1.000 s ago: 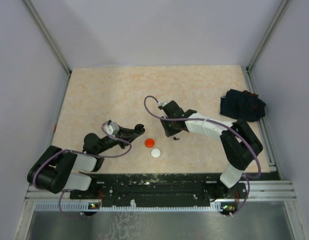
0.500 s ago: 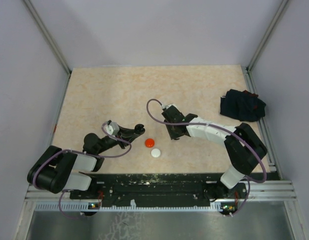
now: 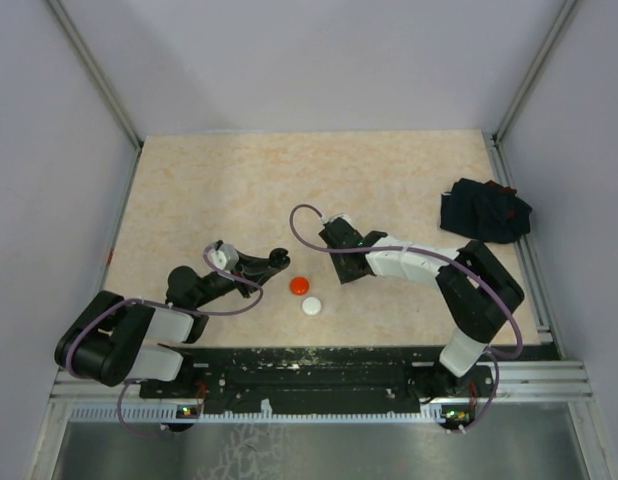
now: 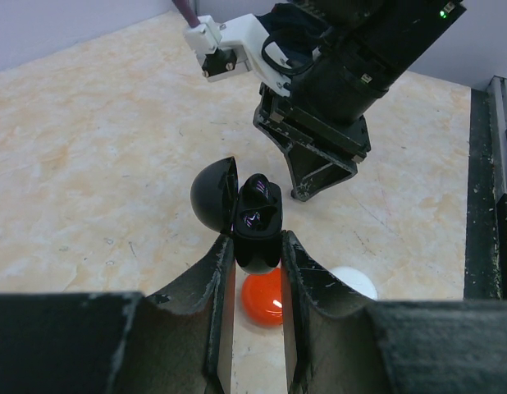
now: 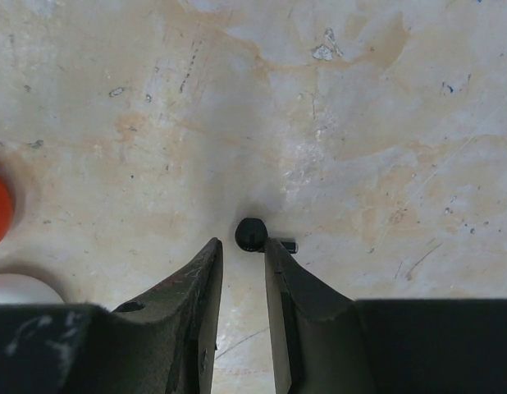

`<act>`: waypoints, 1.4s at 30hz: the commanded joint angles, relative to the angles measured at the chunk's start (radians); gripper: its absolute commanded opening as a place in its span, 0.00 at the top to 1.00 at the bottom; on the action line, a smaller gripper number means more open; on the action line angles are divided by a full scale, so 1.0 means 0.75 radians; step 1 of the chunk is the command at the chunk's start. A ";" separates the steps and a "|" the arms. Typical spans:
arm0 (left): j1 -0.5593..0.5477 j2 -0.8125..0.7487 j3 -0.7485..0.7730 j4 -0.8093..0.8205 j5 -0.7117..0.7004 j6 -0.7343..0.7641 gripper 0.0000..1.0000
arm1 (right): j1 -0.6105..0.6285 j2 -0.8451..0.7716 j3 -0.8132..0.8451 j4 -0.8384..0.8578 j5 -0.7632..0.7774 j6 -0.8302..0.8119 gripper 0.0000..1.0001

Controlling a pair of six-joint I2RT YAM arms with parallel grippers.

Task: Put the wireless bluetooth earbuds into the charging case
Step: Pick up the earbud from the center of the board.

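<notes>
Lining up a pickup is the step in hand: the right jaws hang just over a black earbud [image 5: 252, 235] that lies on the worktop [image 3: 239, 180], its round head at the gap between the fingertips [image 5: 211, 250] and its short stem off to one side. Those jaws stand narrowly parted with nothing in them, and the gap looks only a little wider than the bud. The right arm [image 3: 419, 262] reaches left across the middle of the worktop, wrist pitched down. To its left, the left jaws are clamped on the black charging case [image 4: 255, 223], lid swung open and the hollow turned toward the right arm. A red disc [image 3: 300, 286] and a white disc [image 3: 312, 306] lie just near and right of the case, between the two arms. A dark cloth bundle [image 3: 484, 210] sits well apart at the far right. Next, I judge, the right jaws must settle lower around the bud's head, close gently, lift, and carry it left to the open case. So small a bud could easily roll or squirt out.
</notes>
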 commanded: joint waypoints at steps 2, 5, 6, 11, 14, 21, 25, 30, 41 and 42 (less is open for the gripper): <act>0.008 0.013 -0.010 0.070 0.027 -0.010 1.00 | 0.011 0.051 0.002 0.036 0.049 0.023 0.72; 0.008 0.014 -0.010 0.072 0.027 -0.010 1.00 | 0.012 0.066 0.003 0.045 0.050 0.023 0.73; 0.008 0.015 -0.010 0.073 0.027 -0.009 1.00 | 0.011 0.070 0.005 0.046 0.050 0.022 0.73; 0.008 0.024 -0.007 0.080 0.031 -0.013 1.00 | 0.013 0.094 0.012 0.050 0.051 0.025 0.76; 0.009 0.029 -0.008 0.086 0.034 -0.015 1.00 | 0.012 0.090 0.013 0.043 0.044 0.027 0.78; 0.008 0.071 -0.013 0.157 0.045 -0.039 1.00 | 0.010 0.020 0.015 0.045 -0.010 0.020 0.84; 0.008 0.102 -0.009 0.233 0.060 -0.074 1.00 | 0.012 -0.100 0.029 0.080 -0.066 0.010 0.86; 0.008 0.090 0.004 0.262 0.040 -0.102 1.00 | 0.012 -0.210 0.070 0.117 -0.115 -0.033 0.87; 0.011 0.004 0.135 0.259 0.067 -0.142 1.00 | 0.011 -0.461 0.203 0.281 -0.373 -0.079 0.87; 0.012 -0.003 0.151 0.254 0.077 -0.139 1.00 | 0.011 -0.476 0.212 0.293 -0.394 -0.080 0.87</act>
